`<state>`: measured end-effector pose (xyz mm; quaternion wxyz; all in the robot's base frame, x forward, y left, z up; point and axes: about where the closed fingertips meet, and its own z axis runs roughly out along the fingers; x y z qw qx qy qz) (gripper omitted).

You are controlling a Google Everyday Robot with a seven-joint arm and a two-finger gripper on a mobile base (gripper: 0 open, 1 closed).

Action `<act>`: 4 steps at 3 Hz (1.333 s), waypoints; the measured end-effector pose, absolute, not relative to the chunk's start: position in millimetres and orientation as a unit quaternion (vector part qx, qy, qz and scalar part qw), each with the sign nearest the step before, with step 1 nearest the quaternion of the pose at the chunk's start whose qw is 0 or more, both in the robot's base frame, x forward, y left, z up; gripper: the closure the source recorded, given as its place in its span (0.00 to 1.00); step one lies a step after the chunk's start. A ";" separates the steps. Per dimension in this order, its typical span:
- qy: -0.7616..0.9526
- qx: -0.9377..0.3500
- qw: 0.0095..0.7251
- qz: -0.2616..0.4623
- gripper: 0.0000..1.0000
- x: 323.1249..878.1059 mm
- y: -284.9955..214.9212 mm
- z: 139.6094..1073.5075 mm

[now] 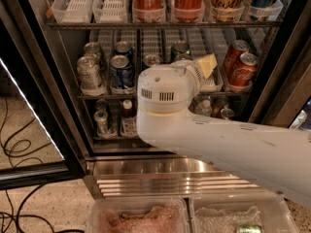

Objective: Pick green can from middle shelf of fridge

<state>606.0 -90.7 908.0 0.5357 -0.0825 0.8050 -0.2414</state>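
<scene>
The fridge (30,81) stands open in front of me, its drinks on wire shelves. On the middle shelf (197,39), in one of the white lane trays, I see the dark green top of the green can (180,49). My white arm reaches into that shelf and covers the can's lower body. The cream-coloured gripper (204,65) pokes out just right of the can and slightly below its top. Whether it touches the can is hidden by the arm.
Silver cans (90,74) and blue Pepsi cans (121,69) fill the shelf's left, red cola cans (240,66) its right. Tall cans (187,1) stand on the shelf above and small bottles (127,118) below. The glass door (24,130) swings left over floor cables (14,149). Two plastic bins (141,217) sit at the bottom.
</scene>
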 end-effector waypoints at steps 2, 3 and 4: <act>0.825 -0.092 0.509 -0.230 0.07 620.6 -90.3 880.5; 0.825 -0.092 0.508 -0.230 0.11 620.8 -90.3 879.9; 0.825 -0.092 0.508 -0.230 0.13 620.8 -90.3 879.9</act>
